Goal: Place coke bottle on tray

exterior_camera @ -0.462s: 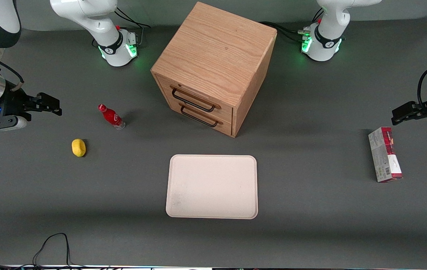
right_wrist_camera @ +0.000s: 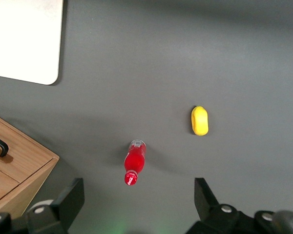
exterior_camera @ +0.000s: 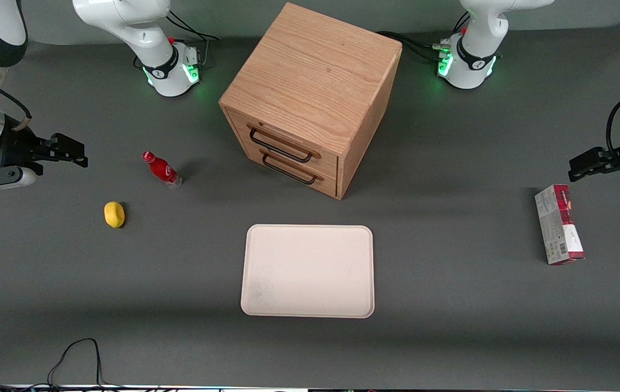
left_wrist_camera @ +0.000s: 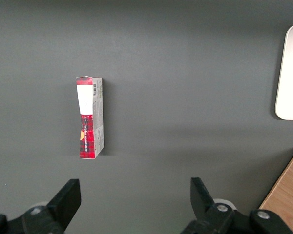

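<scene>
Front view, tool (exterior_camera: 73,154) raised, spread wide, near coke bottle (exterior_camera: 162,169)

One bottle (exterior_camera: 160,169), tray (exterior_camera: 308,270), lemon (exterior_camera: 114,214), carton (exterior_camera: 558,224), cabinet (exterior_camera: 310,98).

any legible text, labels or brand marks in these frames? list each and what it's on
None can be read as words.
Small red coke bottle: white logo mark, too small to read.
Red-and-grey rectangular carton: barcode and print, too blurred to read.
Cream rectangular tray, wooden two-drawer cabinet, small yellow object: no text.
Open gripper, at the working arm's end of the table: no marking shows.
</scene>
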Robot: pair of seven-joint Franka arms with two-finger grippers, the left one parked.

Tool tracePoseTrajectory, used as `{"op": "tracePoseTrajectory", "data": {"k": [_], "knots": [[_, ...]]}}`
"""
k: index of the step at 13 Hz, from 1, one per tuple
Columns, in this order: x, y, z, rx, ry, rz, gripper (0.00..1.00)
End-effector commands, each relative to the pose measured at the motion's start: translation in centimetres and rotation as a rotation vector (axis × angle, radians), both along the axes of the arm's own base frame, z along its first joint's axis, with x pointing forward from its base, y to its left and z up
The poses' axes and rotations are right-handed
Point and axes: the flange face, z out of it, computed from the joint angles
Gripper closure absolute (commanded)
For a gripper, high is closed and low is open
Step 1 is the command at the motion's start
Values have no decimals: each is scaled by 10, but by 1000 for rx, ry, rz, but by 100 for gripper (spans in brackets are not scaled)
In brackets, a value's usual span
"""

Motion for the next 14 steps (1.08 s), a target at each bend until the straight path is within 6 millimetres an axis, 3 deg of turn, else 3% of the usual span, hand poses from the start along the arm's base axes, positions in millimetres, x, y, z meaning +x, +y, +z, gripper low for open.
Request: {"op": "tracePoseTrajectory", "data": {"k": [1,7,10,14], "knots": [[2,-3,5,16,10,0,0],[2,-11,14,10,8,-5,0],[5,-13,7,8,22,-21,0],[6,-26,20,6,-6,-42,0]]}}
